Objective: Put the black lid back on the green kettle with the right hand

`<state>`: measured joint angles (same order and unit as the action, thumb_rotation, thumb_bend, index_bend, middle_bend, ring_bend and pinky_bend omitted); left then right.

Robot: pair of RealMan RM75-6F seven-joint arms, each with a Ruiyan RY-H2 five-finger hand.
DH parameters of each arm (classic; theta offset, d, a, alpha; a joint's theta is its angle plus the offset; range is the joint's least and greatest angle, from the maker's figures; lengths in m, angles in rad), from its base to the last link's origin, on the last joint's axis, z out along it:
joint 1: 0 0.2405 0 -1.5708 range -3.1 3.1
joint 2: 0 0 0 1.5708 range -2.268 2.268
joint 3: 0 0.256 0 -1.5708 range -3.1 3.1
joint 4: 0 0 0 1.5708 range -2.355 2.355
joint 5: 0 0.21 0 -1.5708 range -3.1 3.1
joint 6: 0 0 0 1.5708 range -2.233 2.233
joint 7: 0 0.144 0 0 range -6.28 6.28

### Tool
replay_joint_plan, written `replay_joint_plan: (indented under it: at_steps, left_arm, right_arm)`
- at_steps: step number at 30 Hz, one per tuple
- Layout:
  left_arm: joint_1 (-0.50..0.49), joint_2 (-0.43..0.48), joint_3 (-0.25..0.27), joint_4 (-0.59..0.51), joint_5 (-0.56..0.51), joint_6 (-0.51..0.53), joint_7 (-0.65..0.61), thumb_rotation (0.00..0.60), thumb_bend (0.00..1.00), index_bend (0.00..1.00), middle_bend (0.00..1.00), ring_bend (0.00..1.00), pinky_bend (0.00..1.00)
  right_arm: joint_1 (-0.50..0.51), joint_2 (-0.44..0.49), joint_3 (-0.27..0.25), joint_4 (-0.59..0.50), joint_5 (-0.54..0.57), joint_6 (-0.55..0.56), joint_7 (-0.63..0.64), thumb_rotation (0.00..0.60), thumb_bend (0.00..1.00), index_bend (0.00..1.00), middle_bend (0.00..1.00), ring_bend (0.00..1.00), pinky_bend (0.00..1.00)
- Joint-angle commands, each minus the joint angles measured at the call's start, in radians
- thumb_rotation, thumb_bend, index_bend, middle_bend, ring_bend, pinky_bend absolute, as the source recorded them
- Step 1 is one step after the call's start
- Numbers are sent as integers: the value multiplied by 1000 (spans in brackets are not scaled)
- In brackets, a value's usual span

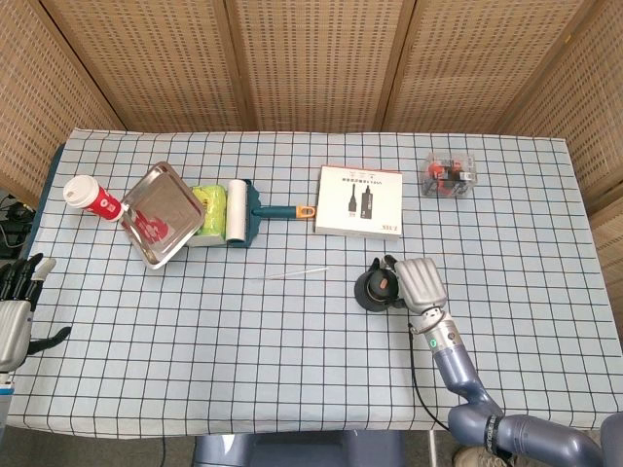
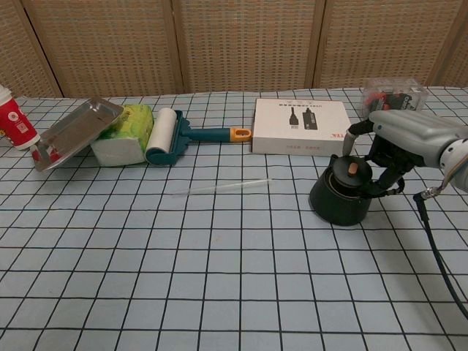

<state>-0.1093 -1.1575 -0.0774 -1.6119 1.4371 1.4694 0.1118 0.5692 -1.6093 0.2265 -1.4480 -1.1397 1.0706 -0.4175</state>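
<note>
Gripping the black lid (image 2: 352, 174), right hand (image 2: 398, 142) is beside kettle (image 1: 372, 290).

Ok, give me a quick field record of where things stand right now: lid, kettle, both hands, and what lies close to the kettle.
lid: black round lid with a wooden knob is tilted over the kettle's mouth
kettle: dark green kettle upright on the checked tablecloth
right robot hand: beside the kettle, fingers around the lid's edge; whether they grip it is unclear
left robot hand: at the table's left edge, fingers apart, holding nothing
nearby: white flat box behind the kettle; clear thin straw to its left
</note>
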Motion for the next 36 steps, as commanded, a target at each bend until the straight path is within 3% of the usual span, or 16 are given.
replay_joint_plan:
  at_steps: [1,10,29,36]
  left_arm:
    - [0,0,1,-1,1,-1,2,600,0,0,0,0,0]
    - [0,0,2,-2,2,2,3,600,0,0,0,0,0]
    - [3,10,3,-10,3,8,-10,600,0,0,0,0,0]
    - [5,11,7,-12,13,13,-11,600,0,0,0,0,0]
  right_arm:
    - [0,-3,-4,1,-5,4,5,600,420,564,992,986,710]
    - [8,-5,-12,-10,-3,10,-7,600,420,541,992,986,710]
    - [22,28,-19,-108,32,47,-114,600,421,282,982,983,710]
    - [21,45,-24,-148,54,67,-158,600,409,250,977,975,709]
